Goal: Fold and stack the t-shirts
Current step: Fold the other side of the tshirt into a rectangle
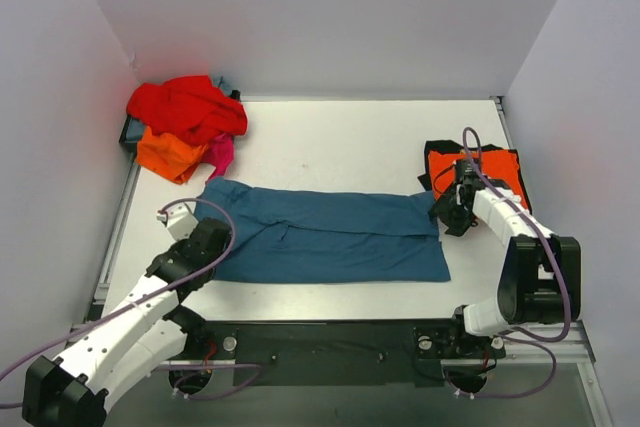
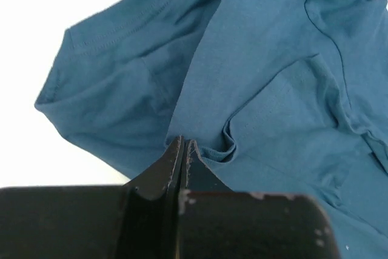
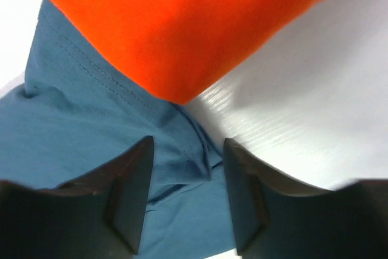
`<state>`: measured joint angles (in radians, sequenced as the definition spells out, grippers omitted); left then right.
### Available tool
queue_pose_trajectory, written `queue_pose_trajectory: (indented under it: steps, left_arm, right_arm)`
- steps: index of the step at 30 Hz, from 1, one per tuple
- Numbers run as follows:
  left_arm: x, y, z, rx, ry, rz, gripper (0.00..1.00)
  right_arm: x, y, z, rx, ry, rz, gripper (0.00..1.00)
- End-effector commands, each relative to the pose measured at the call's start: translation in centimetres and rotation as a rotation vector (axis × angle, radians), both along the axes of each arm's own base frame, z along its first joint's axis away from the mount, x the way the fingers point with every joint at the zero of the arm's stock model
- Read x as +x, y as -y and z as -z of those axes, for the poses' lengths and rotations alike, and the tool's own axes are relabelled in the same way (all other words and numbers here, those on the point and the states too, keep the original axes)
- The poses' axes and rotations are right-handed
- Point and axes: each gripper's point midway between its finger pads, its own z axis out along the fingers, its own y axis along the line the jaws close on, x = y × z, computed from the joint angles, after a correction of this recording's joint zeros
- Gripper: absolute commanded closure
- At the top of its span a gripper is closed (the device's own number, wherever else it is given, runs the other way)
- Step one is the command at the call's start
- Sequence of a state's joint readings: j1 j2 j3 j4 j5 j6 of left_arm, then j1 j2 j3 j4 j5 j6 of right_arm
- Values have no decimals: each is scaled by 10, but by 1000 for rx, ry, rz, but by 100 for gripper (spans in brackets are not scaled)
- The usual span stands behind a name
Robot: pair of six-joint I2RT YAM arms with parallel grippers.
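Observation:
A teal t-shirt [image 1: 330, 237] lies spread flat across the middle of the table. My left gripper [image 1: 203, 239] is at its left end. In the left wrist view the gripper [image 2: 183, 144] is shut, pinching a puckered fold of the teal fabric [image 2: 273, 89]. My right gripper [image 1: 450, 215] is at the shirt's far right corner. In the right wrist view it [image 3: 188, 150] is open, with its fingers either side of the teal corner hem [image 3: 91, 125], just below a folded orange shirt [image 3: 182, 22]. That orange shirt [image 1: 482, 169] lies on a black one [image 1: 436, 151].
A loose pile of red [image 1: 188, 107], orange [image 1: 168, 154] and magenta [image 1: 222, 155] shirts sits at the back left corner. White walls enclose the table on the left, back and right. The white table top [image 1: 340, 142] is bare behind the teal shirt.

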<state>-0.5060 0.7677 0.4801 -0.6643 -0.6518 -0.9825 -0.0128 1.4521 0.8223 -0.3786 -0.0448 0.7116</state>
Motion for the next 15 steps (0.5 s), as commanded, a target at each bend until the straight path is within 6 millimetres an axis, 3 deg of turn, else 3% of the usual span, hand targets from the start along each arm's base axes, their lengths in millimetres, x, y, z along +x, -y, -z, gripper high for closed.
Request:
queue_pose_trajectory:
  steps: [1,3,4,7,12,15]
  left_arm:
    - [-10,13,-1,-129,19,-34,100]
    - [-12,13,-5,-134,31,-35,99]
    - [-12,13,-7,-137,33,-35,91]
    - [-13,8,-18,-122,38,-51,24]
    - [3,-10,-63,-27,142,-100,18]
    - [27,-27,-97,34,235,-139,17]
  right_arm:
    - [16,5,-30,-140,113,-36,45]
    - [25,-4,-48,-189,158,-82,43]
    - [31,-18,-57,-193,183,-127,43]
    - [42,-51,-71,-183,227,-224,43]
    - [59,-137,-86,-132,308,-452,44]
    - [66,-185,-85,-66,346,-558,46]
